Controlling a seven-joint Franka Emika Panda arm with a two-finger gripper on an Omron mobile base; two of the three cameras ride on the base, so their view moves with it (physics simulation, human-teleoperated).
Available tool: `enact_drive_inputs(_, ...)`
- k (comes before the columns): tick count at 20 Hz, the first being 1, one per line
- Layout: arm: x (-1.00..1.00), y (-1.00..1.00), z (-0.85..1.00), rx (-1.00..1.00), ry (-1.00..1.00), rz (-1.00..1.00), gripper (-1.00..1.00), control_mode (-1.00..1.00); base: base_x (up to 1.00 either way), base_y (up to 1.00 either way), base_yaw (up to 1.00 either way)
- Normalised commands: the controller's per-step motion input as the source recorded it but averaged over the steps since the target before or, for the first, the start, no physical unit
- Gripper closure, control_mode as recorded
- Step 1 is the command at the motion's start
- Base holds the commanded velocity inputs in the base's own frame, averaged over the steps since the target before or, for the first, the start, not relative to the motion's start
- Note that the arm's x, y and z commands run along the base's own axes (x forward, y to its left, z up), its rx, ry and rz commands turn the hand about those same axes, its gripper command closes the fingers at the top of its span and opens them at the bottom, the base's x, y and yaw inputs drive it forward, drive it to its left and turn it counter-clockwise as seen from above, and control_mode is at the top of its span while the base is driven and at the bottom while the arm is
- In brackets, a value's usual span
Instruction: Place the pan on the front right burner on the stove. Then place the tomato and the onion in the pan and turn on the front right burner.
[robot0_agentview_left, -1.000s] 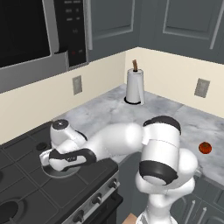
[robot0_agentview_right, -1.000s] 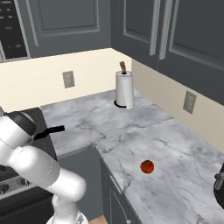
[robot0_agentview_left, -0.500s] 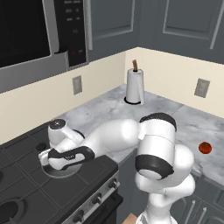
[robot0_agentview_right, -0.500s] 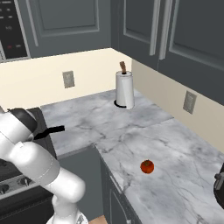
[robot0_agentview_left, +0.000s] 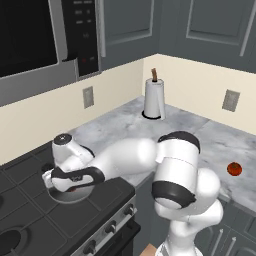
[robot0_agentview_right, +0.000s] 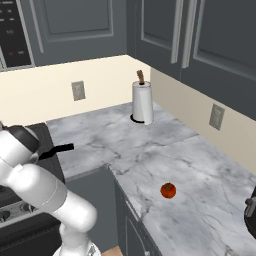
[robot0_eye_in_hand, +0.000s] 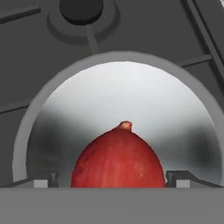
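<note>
From the left base view I saw the arm folded low over the stove, its hand down at the pan, which sat on the grate at the stove's front right, close to the edge where the marble counter began. Only a sliver of the pan's silver rim showed under the wrist, with a spot of red just inside it that I took for the onion. The gripper itself was buried under the wrist there, so I could not read its jaws from that side. The tomato lay on the counter, far to the right of the stove, well apart from the pan. A paper towel roll stood upright at the back corner of the counter.

From the right base view, the pan's black handle stuck out past the arm toward the counter, off the stove's right edge. The tomato sat alone on the marble, well right of the stove — nothing near it. The paper towel roll stood against the back wall.

From the hand view I looked straight down into the pan, its silver floor ringed by the grey rim, with a black burner cap beyond the rim. The onion rested on the pan floor, its stem nub pointing away from me. The fingertips stood to either side of it, spread wide — clear of its skin, gripping nothing.
</note>
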Motion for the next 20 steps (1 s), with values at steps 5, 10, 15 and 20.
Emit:
enact_drive_inputs(5, -0.04, -0.22, 0.53, 0.0, 0.0, 0.0, -1.0, -1.0, 0.0, 0.0, 0.0)
enact_drive_inputs(10, -0.1, -0.46, 0.38, 0.0, 0.0, -0.02, -1.0, -1.0, 0.0, 0.0, 0.0)
enact_drive_inputs(15, -0.27, -0.62, 0.18, 0.0, 0.0, -0.05, -1.0, -1.0, 0.0, 0.0, 0.0)
enact_drive_inputs(20, -0.34, -0.64, 0.07, 0.0, 0.0, -0.06, -1.0, -1.0, 0.0, 0.0, 0.0)
